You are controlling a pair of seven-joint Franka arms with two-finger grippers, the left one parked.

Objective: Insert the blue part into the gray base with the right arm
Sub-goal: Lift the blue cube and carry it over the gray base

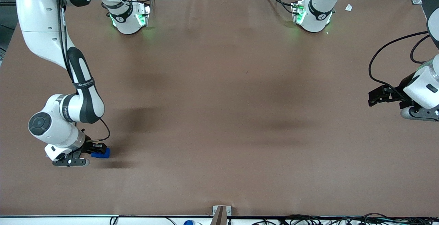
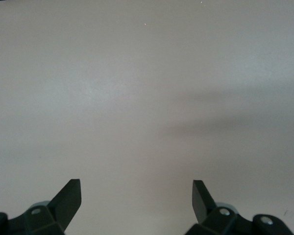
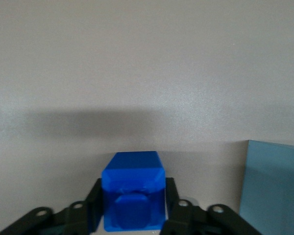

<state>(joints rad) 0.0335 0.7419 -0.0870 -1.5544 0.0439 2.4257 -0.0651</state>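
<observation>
My right arm's gripper (image 1: pixel 98 148) is low over the brown table (image 1: pixel 219 115), toward the working arm's end and fairly near the front camera. Its black fingers press both sides of the blue part (image 1: pixel 102 153). In the right wrist view the gripper (image 3: pixel 133 183) is shut on the blue part (image 3: pixel 134 193), whose notched face is turned to the camera. A bluish-gray block, the gray base (image 3: pixel 273 188), stands on the table beside the blue part and apart from it. Only one side of it shows. In the front view the arm hides the gray base.
Both arm bases (image 1: pixel 128 21) (image 1: pixel 313 15) stand at the table edge farthest from the front camera. The parked arm's gripper (image 1: pixel 379 96) and its looping cables hang toward the parked arm's end. A small metal bracket (image 1: pixel 221 213) sits at the near edge.
</observation>
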